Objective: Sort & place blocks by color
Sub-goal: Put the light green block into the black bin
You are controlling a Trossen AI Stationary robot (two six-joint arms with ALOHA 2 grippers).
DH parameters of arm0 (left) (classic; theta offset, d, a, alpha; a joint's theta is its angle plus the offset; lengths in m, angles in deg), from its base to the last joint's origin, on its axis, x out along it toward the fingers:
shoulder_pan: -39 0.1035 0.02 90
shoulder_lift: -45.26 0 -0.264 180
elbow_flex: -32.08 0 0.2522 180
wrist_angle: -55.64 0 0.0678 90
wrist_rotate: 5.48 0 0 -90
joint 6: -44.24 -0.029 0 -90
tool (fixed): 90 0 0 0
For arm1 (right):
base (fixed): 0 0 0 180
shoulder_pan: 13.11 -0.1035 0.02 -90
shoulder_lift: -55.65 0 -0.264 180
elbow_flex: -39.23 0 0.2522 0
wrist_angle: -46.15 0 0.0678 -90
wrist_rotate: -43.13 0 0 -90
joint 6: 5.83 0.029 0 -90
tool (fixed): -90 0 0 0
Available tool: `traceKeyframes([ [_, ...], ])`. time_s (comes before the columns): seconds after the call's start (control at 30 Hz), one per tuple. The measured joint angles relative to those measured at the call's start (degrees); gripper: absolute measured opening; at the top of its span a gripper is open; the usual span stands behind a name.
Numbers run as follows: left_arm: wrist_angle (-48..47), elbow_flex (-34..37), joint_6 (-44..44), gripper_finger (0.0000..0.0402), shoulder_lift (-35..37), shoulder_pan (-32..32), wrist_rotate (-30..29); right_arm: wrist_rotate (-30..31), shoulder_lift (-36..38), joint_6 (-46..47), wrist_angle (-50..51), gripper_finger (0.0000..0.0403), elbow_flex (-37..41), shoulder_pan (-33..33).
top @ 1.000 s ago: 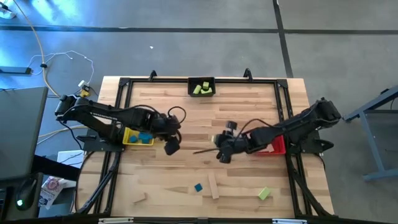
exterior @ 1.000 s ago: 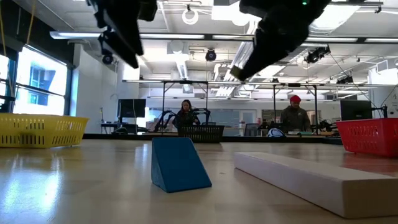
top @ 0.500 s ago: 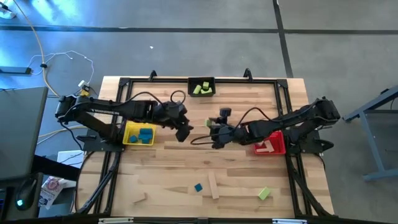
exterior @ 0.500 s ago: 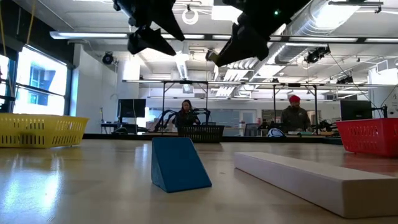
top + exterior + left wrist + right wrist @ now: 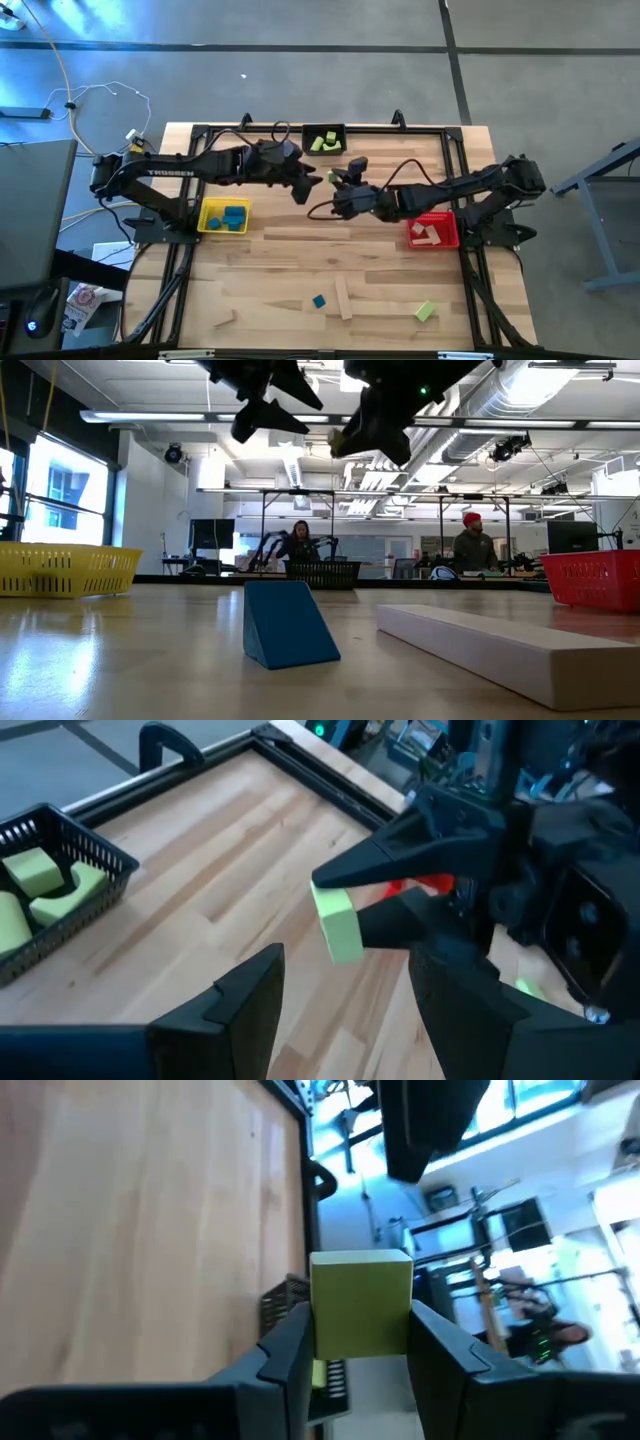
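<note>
Nearest you along the desk's [image 5: 380, 270] front edge lie a small blue wedge-shaped wooden block [image 5: 319, 301], a plain light-wood bar [image 5: 344, 299] just beside it, and a lime green cube [image 5: 426, 311] toward the front right corner. By the left edge your yellow mesh bin [image 5: 211, 224] holds blue blocks [image 5: 233, 216]; by the right edge the red mesh bin [image 5: 446, 237] holds plain wood pieces [image 5: 428, 234]. Above the desk's middle your right gripper [image 5: 360, 1342] has its fingers closed on a lime green block [image 5: 335, 923], raised off the wood. Your left gripper [image 5: 345, 1005] faces it from close by, fingers spread open and empty. At the back edge sits the black mesh bin [image 5: 324, 140] with lime green pieces [image 5: 324, 143] inside
</note>
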Motion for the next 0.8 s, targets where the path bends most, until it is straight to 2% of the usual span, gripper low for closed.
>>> traceKeyframes([
  [0.27, 0.9, 0.0, 0.0, 0.0204, 0.0, 1.8, 1.1, 0.0, 0.0, -11.8, -6.5, 0.0108, 0.0, 1.7],
  [0.47, 2.8, 0.0, -0.3, 0.0204, -0.3, 2.4, 1.0, -1.8, 0.0, -12.3, -8.3, 0.0108, 0.0, 2.8],
  [0.67, 3.3, 0.0, -5.3, 0.0204, -0.5, 2.0, 0.7, 0.1, 0.0, -11.0, -9.7, 0.0108, 0.0, 6.5],
  [0.8, 2.4, 0.0, -8.8, 0.0204, -0.1, 0.8, -0.1, -5.5, 0.0, -7.3, -9.9, 0.0108, 0.0, 10.8],
])
